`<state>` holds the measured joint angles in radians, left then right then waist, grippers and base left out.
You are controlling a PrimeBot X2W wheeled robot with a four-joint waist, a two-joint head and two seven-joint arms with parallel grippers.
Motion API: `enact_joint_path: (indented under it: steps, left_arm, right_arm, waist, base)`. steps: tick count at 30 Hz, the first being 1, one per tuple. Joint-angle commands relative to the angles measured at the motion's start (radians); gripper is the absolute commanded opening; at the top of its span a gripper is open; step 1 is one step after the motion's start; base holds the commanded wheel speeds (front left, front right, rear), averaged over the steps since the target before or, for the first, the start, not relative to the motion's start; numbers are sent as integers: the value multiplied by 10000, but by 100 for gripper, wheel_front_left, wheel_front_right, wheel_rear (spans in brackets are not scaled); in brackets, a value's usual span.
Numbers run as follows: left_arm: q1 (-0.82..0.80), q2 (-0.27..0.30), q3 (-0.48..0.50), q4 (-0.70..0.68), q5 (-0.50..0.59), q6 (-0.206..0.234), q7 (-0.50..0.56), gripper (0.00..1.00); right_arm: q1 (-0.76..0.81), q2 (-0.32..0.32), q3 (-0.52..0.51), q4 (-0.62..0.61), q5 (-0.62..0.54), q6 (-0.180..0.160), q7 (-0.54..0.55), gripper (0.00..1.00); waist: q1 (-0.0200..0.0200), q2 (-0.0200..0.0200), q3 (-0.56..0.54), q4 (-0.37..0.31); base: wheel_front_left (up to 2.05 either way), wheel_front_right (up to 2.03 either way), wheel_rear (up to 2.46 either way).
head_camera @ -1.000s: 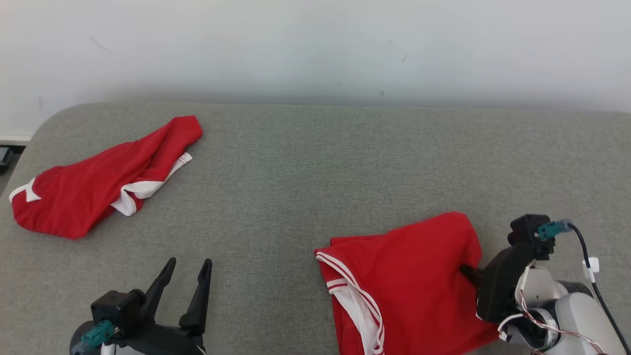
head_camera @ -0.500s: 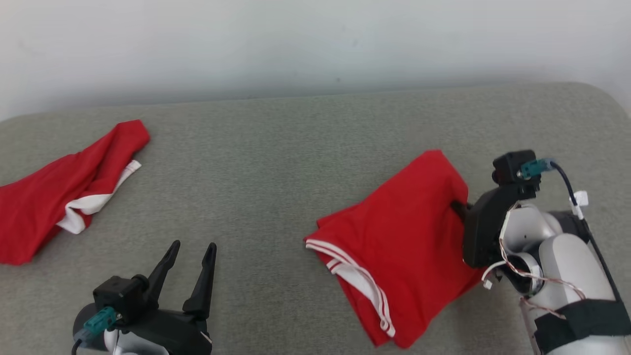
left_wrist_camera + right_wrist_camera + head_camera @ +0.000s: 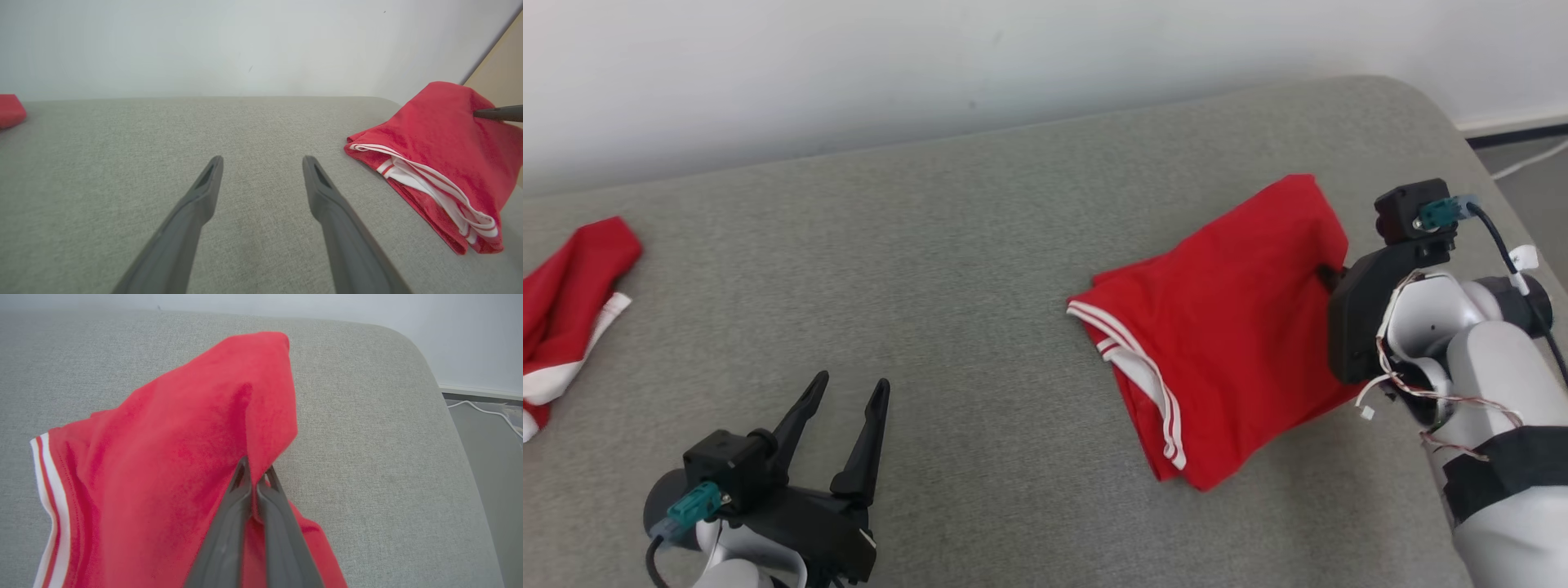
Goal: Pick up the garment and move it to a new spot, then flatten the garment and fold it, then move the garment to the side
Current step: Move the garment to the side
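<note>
Folded red garment (image 3: 1225, 327) right of centre in the head view, resting on the grey padded table (image 3: 964, 269). Right edge pinched in the right claw (image 3: 256, 473), shut on cloth. Left claw (image 3: 851, 382) wide open, empty, lower left. Likely soft, light, floppy: best gripped through all layers.

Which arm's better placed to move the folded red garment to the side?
Right. The right fingers are shut on the garment; the left fingers stand open over bare cushion, apart from it.
</note>
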<state>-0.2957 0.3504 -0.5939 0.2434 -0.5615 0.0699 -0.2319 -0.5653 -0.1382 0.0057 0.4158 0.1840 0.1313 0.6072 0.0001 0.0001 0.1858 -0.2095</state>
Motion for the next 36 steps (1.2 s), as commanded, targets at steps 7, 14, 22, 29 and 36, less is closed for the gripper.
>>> enact_joint_path:
  steps: [7,14,22,29,36]
  left_arm:
    - [-337,281,-146,-313,253,-3,254,100]
    - [-579,379,-349,-571,446,-45,484,100]
    - [-633,492,-514,-750,526,-74,639,100]
    - [-814,626,-597,-951,620,-97,822,100]
    - [-814,753,-634,-1116,659,-2,887,100]
  right_arm:
    - [-1041,-885,521,1097,235,-15,-770,0]
    - [-1904,-1569,1323,2329,587,-15,-2151,0]
    - [-2521,-2154,1928,3450,813,-16,-3298,0]
    - [-3100,-2778,2309,4390,268,-16,-4227,0]
    - [-3371,-2973,2280,5325,-278,-16,-4807,0]
  waist:
    - [-1,-1,581,-1129]
    - [-1,-1,848,-1471]
    - [-1,-1,1109,-1370]
    - [-1,-1,1481,-1094]
    - [-1,-1,1659,-973]
  base:
    - [0,0,0]
    - [0,0,0]
    - [0,0,0]
    - [0,0,0]
    - [0,0,0]
